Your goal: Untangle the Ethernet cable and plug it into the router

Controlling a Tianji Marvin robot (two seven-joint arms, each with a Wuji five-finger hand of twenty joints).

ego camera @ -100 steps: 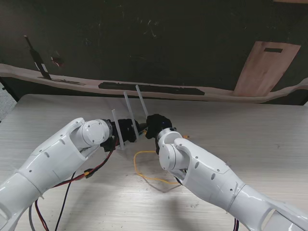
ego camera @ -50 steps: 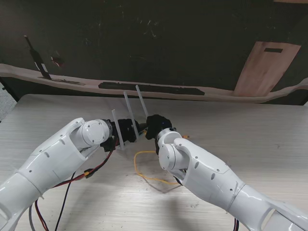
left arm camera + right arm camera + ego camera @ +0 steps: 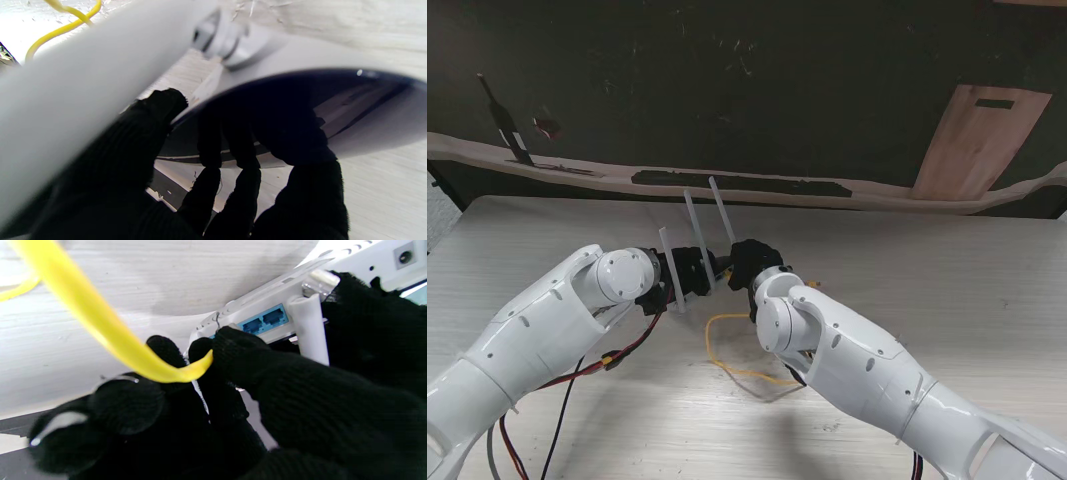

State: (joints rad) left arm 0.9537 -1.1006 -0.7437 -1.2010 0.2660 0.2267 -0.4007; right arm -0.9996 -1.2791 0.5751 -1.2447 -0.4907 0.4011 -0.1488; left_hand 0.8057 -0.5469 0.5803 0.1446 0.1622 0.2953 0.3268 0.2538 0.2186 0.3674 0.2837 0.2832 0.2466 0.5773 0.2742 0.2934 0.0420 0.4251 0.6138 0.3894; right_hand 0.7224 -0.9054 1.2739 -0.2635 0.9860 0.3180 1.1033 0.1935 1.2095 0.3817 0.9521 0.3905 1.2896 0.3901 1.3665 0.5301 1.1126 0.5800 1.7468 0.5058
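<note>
The white router [image 3: 267,311] sits mid-table with its antennas [image 3: 695,240] standing up; my two black-gloved hands hide most of its body in the stand view. My left hand [image 3: 689,268] is shut on the router [image 3: 333,83], fingers [image 3: 283,133] curled over its edge. My right hand [image 3: 749,262] is shut on the end of the yellow Ethernet cable [image 3: 110,336], held right by the blue ports [image 3: 265,320]. The plug itself is hidden by my fingers [image 3: 240,350]. The rest of the cable [image 3: 727,345] lies looped on the table nearer to me.
Red and black wires [image 3: 617,358] trail under my left arm. A wooden board [image 3: 982,140] leans against the dark back wall at the far right. A long wooden strip [image 3: 727,180] runs along the table's far edge.
My right hand has shifted very slightly toward the router. Everything else looks unchanged.
</note>
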